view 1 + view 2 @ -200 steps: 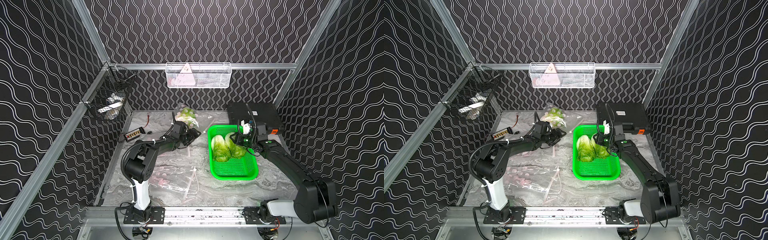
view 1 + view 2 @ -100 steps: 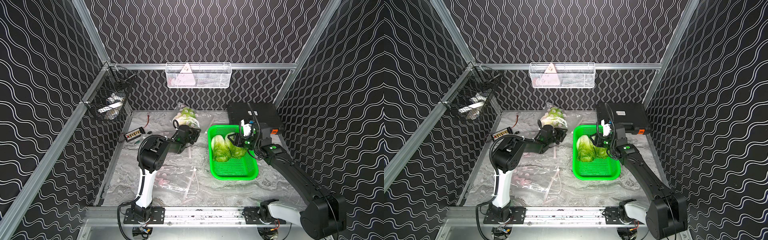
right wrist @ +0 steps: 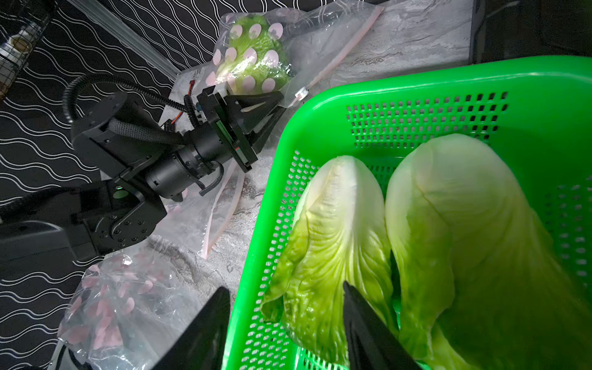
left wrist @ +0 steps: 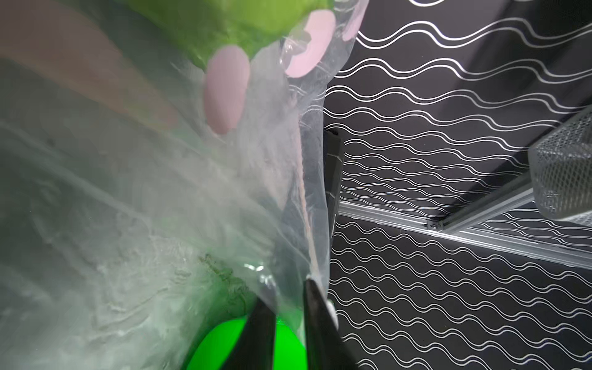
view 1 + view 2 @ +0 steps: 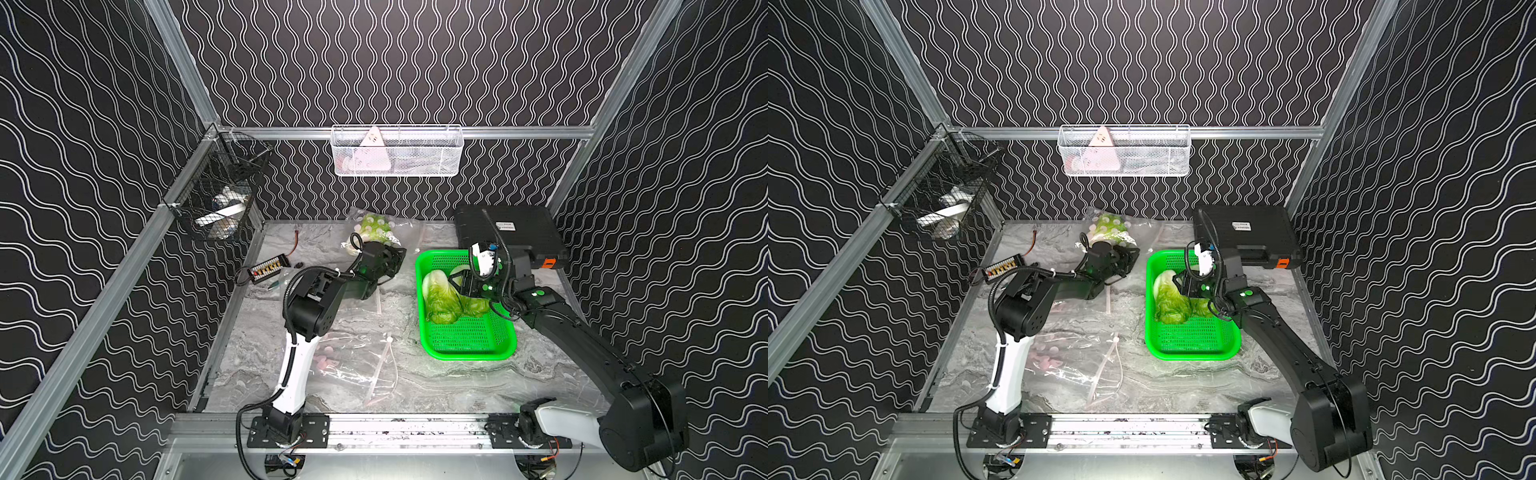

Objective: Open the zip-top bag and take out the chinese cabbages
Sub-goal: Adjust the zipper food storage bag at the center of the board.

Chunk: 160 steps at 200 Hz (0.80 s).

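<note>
Closing since the earlier frames, the left gripper (image 4: 285, 293) now pinches the zip-top bag (image 5: 409, 235) at upper centre, one chinese cabbage (image 5: 374, 230) still inside. The right gripper (image 3: 285, 288) has widened, seemingly holding nothing, over two cabbages (image 5: 440, 297) in the green basket (image 5: 469, 353); one remains to extract.

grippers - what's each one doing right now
left gripper: closed, pinching the zip-top bag
right gripper: open, holding nothing, above the green basket

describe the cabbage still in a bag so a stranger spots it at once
Look below the white wire basket on the back wall, down on the tabletop. There a clear pink-dotted bag wraps the cabbage; the other two cabbages lie bare in the green basket.
</note>
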Motion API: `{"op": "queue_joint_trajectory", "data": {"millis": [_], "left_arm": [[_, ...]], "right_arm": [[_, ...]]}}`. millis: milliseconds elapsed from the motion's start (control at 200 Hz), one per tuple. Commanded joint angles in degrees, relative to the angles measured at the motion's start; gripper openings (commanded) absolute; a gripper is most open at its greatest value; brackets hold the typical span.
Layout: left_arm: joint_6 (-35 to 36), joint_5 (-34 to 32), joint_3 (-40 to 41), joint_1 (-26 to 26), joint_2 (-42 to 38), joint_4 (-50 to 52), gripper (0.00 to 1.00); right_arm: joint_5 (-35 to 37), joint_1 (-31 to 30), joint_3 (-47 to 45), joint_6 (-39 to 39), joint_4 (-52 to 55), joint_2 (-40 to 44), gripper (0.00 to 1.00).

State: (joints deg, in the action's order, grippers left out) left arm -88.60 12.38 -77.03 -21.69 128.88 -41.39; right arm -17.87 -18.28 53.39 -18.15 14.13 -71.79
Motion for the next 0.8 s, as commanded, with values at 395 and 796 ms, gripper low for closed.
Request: {"op": "queue_joint_trajectory", "data": {"millis": [395,796], "left_arm": [[18.4,5.9,14.5,8.6,-21.3,10.4,0.0],[33.1,16.8,23.0,18.4,-43.2,29.8,0.0]], "right_arm": [[3.7,-4.6,-0.4,12.0,-3.5,1.0,0.59],[15.8,-24.5,-5.6,34.5,-34.6,-7.4,0.69]]}}
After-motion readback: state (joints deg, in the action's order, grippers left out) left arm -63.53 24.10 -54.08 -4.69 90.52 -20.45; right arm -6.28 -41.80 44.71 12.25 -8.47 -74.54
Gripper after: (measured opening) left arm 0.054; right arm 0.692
